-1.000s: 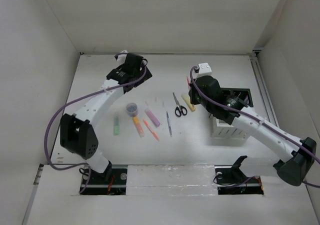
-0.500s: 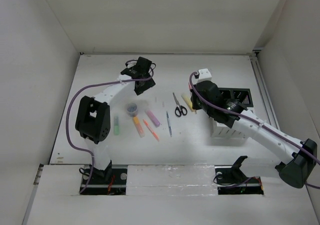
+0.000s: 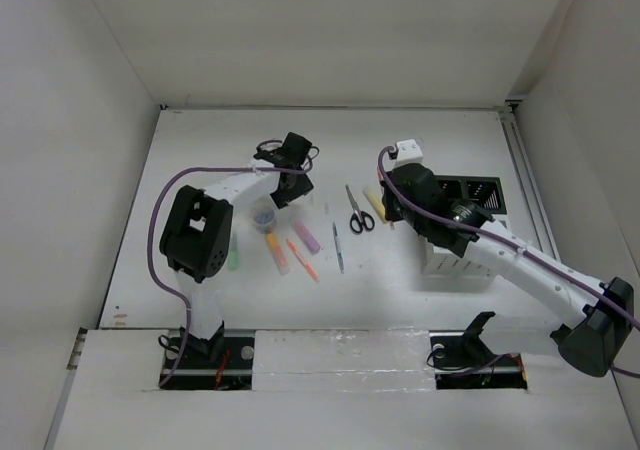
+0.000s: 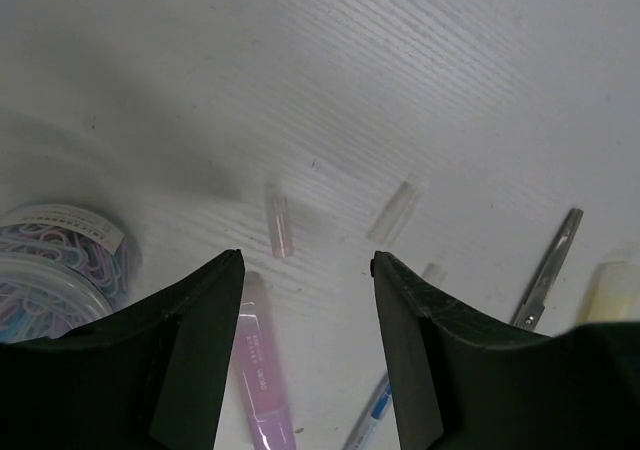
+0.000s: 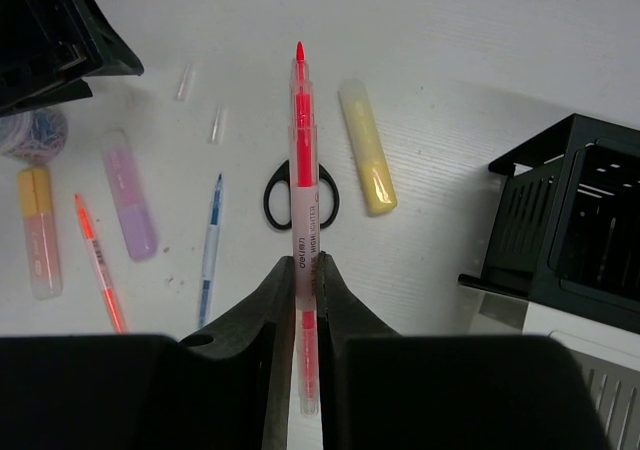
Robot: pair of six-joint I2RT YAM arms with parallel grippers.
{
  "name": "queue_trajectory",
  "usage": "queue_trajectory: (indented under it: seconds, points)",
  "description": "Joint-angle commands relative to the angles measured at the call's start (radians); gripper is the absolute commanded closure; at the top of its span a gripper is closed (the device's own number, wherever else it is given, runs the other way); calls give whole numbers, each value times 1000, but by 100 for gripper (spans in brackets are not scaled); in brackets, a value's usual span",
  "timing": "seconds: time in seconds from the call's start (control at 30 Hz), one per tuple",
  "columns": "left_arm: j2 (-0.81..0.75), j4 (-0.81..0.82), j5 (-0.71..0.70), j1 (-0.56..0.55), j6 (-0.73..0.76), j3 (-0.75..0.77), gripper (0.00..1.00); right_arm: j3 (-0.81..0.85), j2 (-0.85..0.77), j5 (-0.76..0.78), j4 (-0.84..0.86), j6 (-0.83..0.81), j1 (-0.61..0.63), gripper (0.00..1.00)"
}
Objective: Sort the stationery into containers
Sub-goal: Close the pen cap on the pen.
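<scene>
Left arm has folded in from the far left. In the top view its left hand [image 3: 290, 182] now hangs over the row of loose stationery, just beyond the tub [image 3: 264, 215]. The organizer [image 3: 480, 192] stands well apart, at the right.

Left wrist view: fingers apart, nothing between them. The purple marker [image 4: 262, 370] lies on the tabletop [image 4: 400, 70] below the gap, close to the left finger, and the tub sits further left. Judged to be lining up a pick. Next it needs to come down centred on the marker, then close.

Right wrist view: the right hand [image 5: 305, 270] is clamped on the red pen [image 5: 300, 150], held clear above the scissors [image 5: 300, 195] and the yellow marker [image 5: 366, 150]. Next, the pen must travel right to the organizer, go over one compartment, and be let go.
</scene>
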Motion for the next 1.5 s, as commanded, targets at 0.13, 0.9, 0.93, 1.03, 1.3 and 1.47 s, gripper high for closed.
queue_trajectory:
  seconds: [0.13,0.9,0.93,1.03,1.3,1.47]
  points:
    - [5,2,-59,0,-42,-35,50,-13,-5,-9,42,-5,11,100]
    - [102,-21,-62,0,-65,-15,65,-22,4,29,30,-5,20,100]
    - [102,-32,-62,0,-65,-6,65,-22,4,29,39,-5,20,100]
    - [125,-43,-71,0,-65,-5,67,-22,4,29,39,-5,20,100]
    - [156,-73,-81,0,-65,14,73,-32,-5,20,48,-5,20,100]
    - [186,-102,-90,0,-65,47,74,-41,-15,20,48,-5,20,100]
